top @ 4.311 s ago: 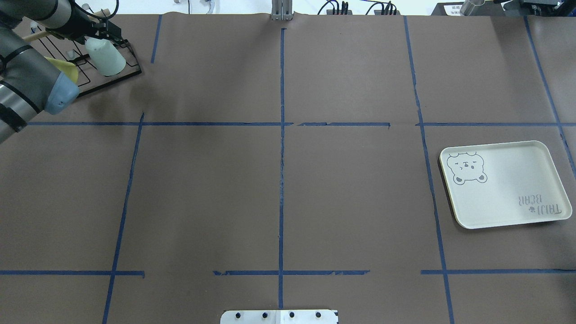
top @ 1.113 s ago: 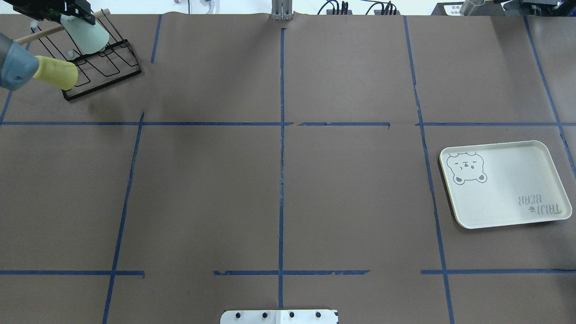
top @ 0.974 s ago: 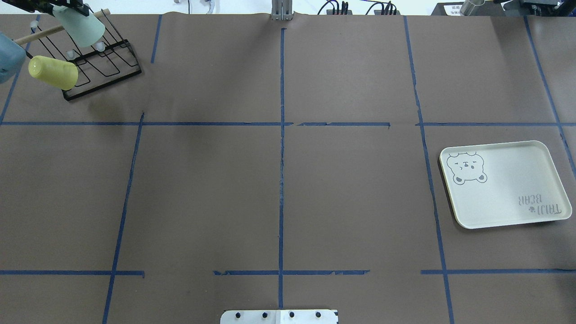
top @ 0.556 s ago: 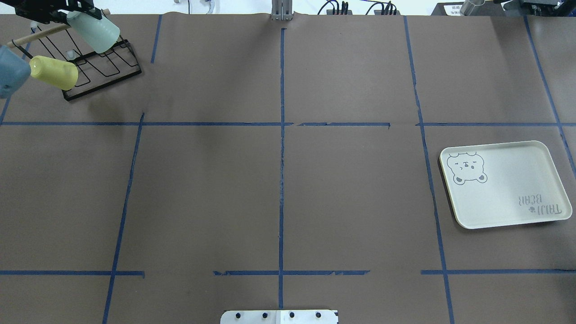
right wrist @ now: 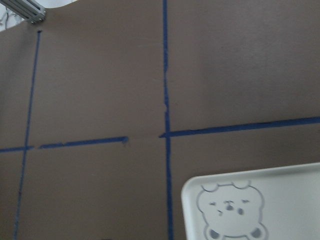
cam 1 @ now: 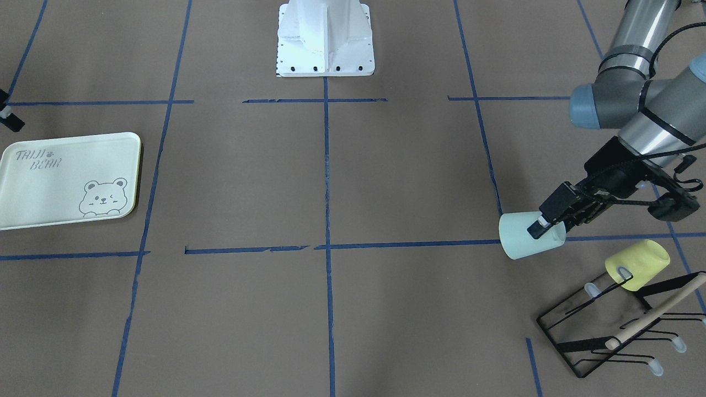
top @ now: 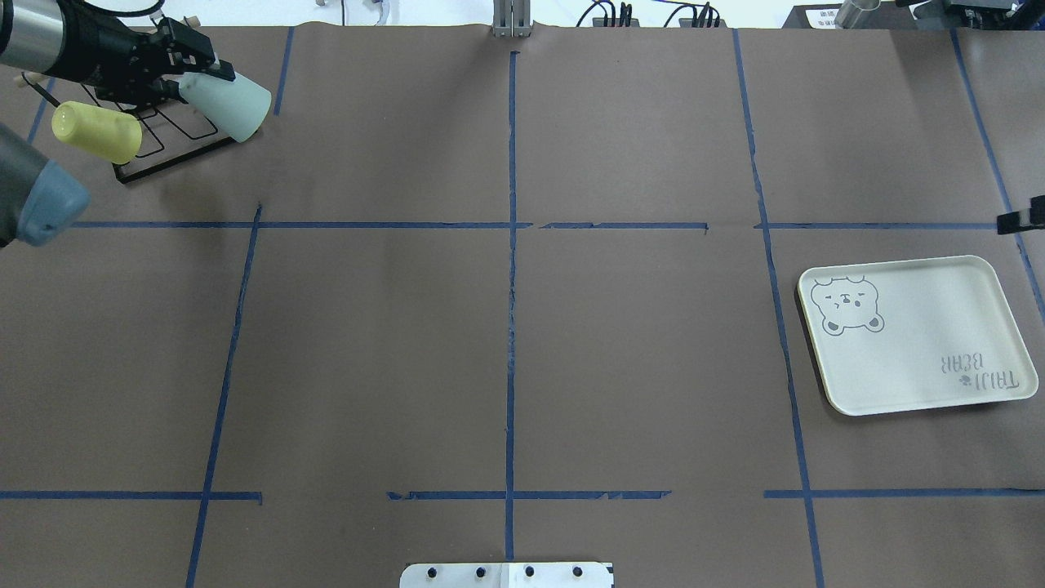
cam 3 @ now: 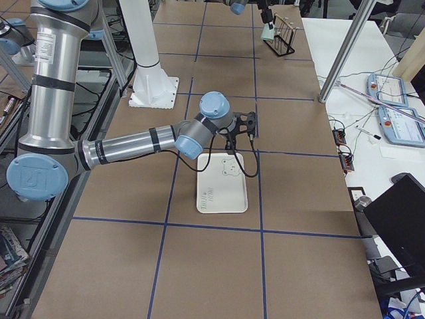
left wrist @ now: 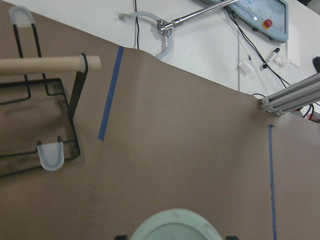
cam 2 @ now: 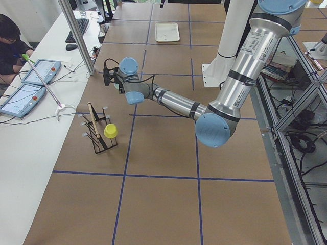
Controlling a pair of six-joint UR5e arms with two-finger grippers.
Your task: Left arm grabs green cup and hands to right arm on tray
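Note:
My left gripper [top: 189,79] is shut on the green cup [top: 229,106] and holds it on its side in the air, just right of the black wire rack [top: 175,135]. In the front-facing view the left gripper [cam 1: 543,226] grips the cup [cam 1: 521,240] near one end. The cup's round end fills the bottom of the left wrist view [left wrist: 175,227]. The tray [top: 922,351] lies flat at the right, with nothing on it. Only a tip of my right gripper [top: 1020,219] shows at the right edge, beyond the tray; I cannot tell whether it is open or shut.
A pale yellow cup [top: 98,132] hangs on a peg of the rack, which has a wooden handle [cam 1: 656,317]. The robot's white base plate [top: 506,575] is at the near table edge. Blue tape lines cross the brown table.
My left gripper has carried the green cup off the rack and to the right, higher over the table. The right gripper's tip has come into view at the right edge.

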